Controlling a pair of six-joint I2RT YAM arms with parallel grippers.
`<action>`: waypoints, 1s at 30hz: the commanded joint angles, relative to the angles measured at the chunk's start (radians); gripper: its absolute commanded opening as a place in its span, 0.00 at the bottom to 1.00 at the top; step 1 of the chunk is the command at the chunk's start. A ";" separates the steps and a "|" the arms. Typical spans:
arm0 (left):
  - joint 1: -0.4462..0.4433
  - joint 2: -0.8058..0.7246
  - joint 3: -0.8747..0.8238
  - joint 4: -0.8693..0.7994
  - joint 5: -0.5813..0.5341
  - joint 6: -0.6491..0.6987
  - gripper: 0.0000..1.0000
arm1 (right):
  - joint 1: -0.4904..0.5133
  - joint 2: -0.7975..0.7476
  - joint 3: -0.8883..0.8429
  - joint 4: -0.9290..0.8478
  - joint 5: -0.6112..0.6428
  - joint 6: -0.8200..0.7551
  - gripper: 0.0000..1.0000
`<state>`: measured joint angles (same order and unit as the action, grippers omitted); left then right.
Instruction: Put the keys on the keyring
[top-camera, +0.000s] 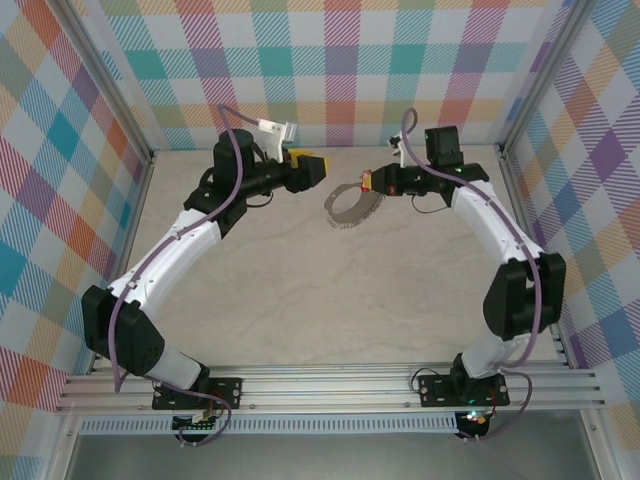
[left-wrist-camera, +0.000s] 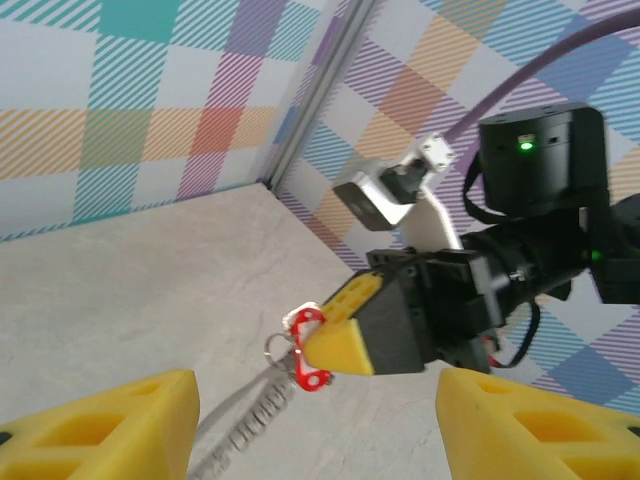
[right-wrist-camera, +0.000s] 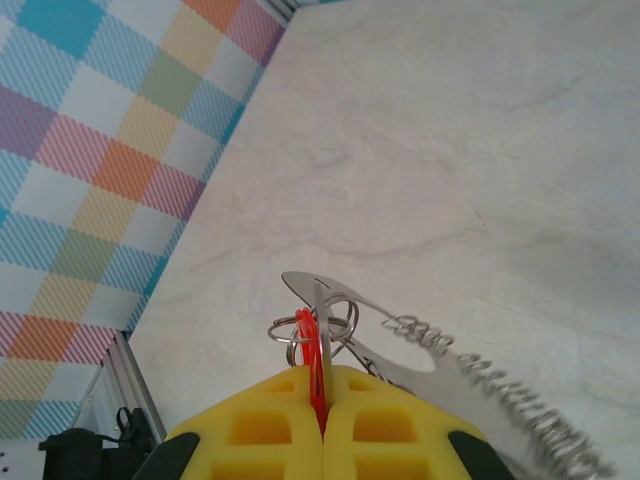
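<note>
Clenched in right gripper (right-wrist-camera: 320, 405): tiny silver metal key with red plastic tag (right-wrist-camera: 312, 335), beside large beaded silvery metal ring (right-wrist-camera: 500, 385); left gripper (left-wrist-camera: 318, 410) released, apart.

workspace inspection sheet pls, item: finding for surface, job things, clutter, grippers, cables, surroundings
surface: pale marbled tabletop, bare around the arms
job's things: key with red tag pinched at the right gripper's tip; keyring trails from there toward the table, contact with it unclear
clutter: nothing seen
grippers: left gripper open, holding nothing, facing the other; right gripper shut on the key
cables: purple cables run along both arms
surroundings: plaid walls; aluminium rail at the near edge
</note>
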<state>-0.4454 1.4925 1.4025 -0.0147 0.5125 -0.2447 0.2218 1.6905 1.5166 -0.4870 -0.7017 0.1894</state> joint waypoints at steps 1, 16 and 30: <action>0.026 -0.037 -0.023 0.041 -0.013 -0.018 0.64 | -0.013 0.057 0.093 0.049 -0.017 -0.037 0.00; 0.048 -0.014 -0.062 0.075 0.009 -0.062 0.65 | -0.012 0.210 -0.119 0.278 -0.072 0.120 0.00; 0.047 -0.040 -0.138 0.107 0.021 -0.137 0.65 | 0.047 0.130 -0.494 0.440 -0.043 0.228 0.00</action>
<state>-0.4095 1.4872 1.2762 0.0536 0.5144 -0.3523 0.2531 1.8519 1.0512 -0.1165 -0.7403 0.3874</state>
